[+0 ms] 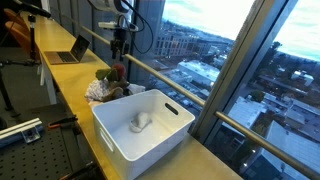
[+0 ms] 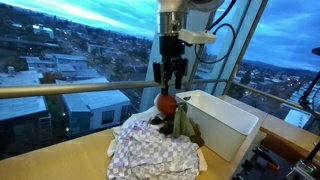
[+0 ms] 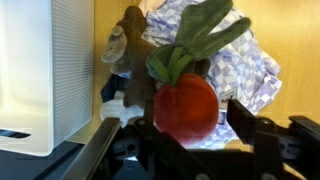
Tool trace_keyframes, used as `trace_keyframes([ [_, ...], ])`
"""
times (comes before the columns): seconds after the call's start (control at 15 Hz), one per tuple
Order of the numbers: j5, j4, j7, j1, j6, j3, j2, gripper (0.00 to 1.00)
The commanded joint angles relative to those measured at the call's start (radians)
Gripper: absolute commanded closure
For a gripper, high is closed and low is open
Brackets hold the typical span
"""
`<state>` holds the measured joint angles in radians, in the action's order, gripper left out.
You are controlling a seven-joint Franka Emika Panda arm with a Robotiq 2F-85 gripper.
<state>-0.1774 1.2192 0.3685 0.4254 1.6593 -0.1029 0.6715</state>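
Observation:
My gripper [image 2: 170, 80] is open and hangs just above a red plush fruit [image 2: 167, 101] with green leaves [image 2: 186, 119]. In the wrist view the red fruit [image 3: 185, 105] lies between my two fingers [image 3: 180, 140], which are apart from it. The fruit is above a brown plush toy, beside a crumpled blue-and-white checked cloth [image 2: 150, 152]. In an exterior view my gripper [image 1: 119, 50] is over the same pile [image 1: 112, 76].
A white plastic bin [image 2: 228, 120] stands right next to the pile, with a small white object [image 1: 140, 123] inside it. An open laptop [image 1: 72, 50] sits further along the wooden counter. A window rail [image 2: 60, 90] runs behind.

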Motion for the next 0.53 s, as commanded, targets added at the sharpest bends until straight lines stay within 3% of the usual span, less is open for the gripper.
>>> trace_keyframes([
  [0.0, 0.013, -0.03, -0.032, -0.038, -0.042, 0.009, -0.019, 0.0],
  [0.47, 0.031, 0.063, -0.07, -0.174, -0.006, 0.021, -0.118, 0.0],
])
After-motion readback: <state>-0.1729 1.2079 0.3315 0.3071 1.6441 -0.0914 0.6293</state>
